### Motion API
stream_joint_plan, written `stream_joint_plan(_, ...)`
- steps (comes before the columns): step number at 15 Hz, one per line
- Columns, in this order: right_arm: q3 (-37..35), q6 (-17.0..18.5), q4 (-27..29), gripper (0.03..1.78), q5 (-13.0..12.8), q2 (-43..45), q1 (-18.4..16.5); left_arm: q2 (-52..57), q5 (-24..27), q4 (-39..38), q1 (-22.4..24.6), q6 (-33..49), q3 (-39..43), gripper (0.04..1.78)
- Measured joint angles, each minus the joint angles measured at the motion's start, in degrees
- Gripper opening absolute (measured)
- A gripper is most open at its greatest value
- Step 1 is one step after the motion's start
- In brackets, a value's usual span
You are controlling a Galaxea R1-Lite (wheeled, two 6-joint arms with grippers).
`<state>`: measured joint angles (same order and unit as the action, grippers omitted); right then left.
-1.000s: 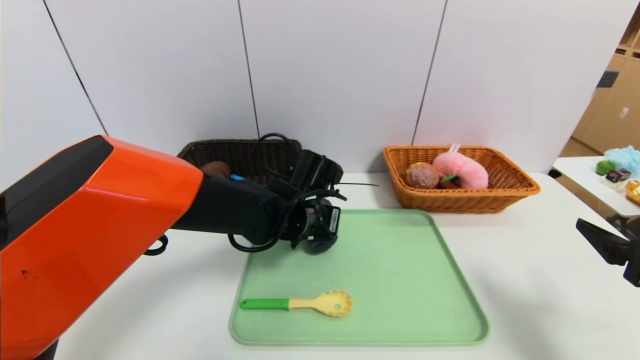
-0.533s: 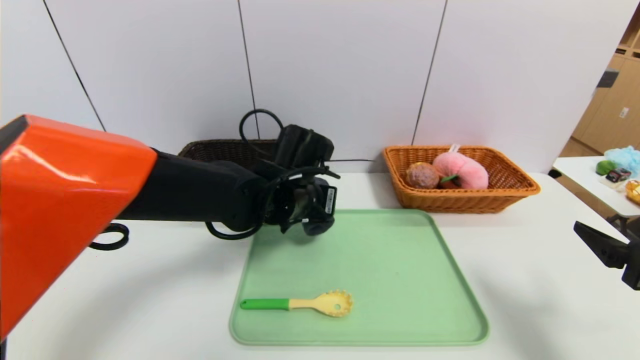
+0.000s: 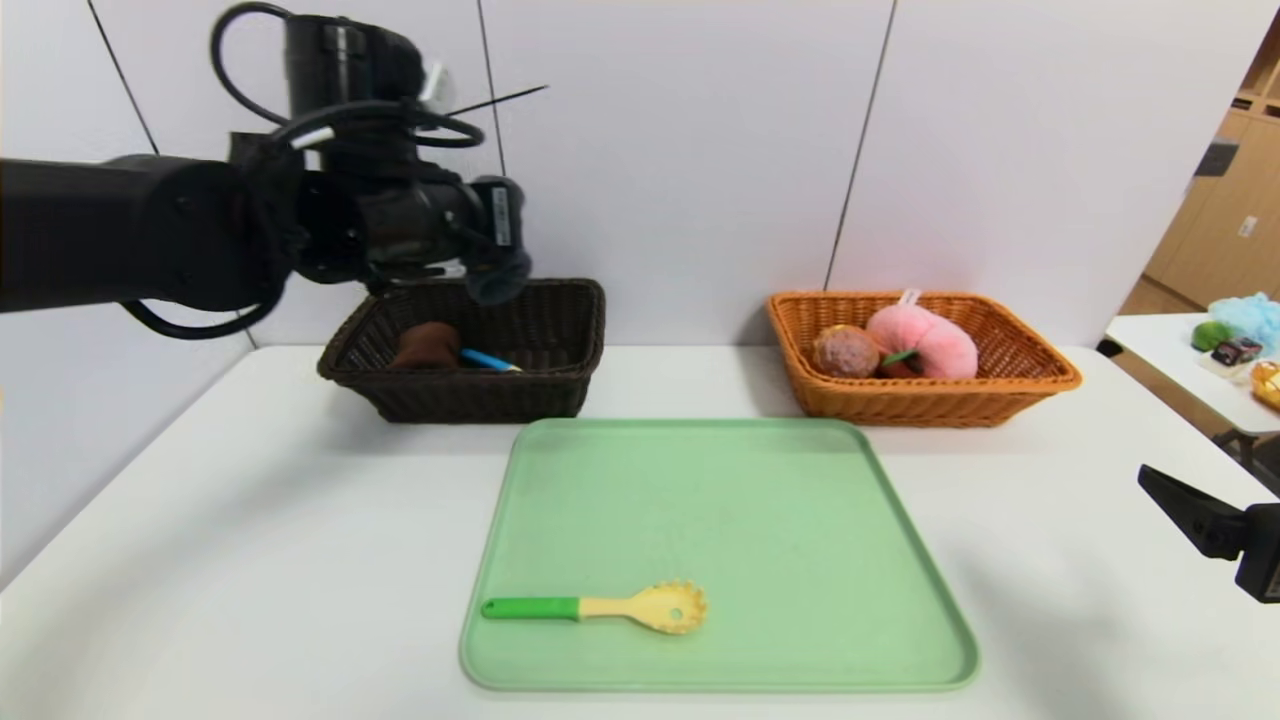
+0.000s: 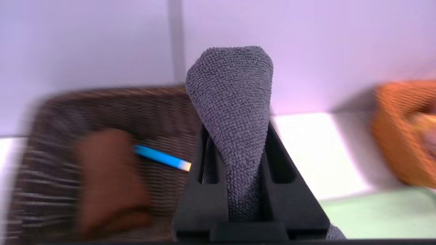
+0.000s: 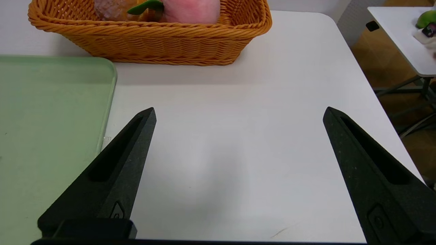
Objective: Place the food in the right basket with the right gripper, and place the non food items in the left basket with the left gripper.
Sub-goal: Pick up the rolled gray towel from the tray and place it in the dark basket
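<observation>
Jaws pinch grey cloth (image 4: 231, 112) above dark basket (image 3: 560, 300) rim.

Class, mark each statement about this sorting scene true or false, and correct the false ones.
1. The left gripper is shut on a grey cloth. True.
2. The spoon lies in the dark basket. False: it lies on the green tray.
3. The right gripper is open over bare table. True.
4. The orange basket is empty. False: it holds a pink plush and a brown ball.
5. The dark basket holds a blue-handled item. True.
</observation>
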<state>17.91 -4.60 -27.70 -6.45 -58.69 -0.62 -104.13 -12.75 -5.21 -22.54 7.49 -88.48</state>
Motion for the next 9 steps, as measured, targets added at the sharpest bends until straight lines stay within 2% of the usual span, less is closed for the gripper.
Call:
stream_joint_plan(3,0.0,-0.06,0.02,1.69,0.01,-0.02,0.05,-0.5,2.19,-4.35,7.03,-2.5,5.33,0.27)
stream_joint_plan(5,0.37,-0.46,0.0,1.69,0.63,-0.02,0.1,-2.71,2.58,-9.98,8.44,-2.78,8.83,0.27)
stream_joint_plan(9,0.59,-0.57,0.0,1.69,0.78,-0.02,0.1,-8.55,2.65,-17.09,9.16,-2.86,10.45,0.27)
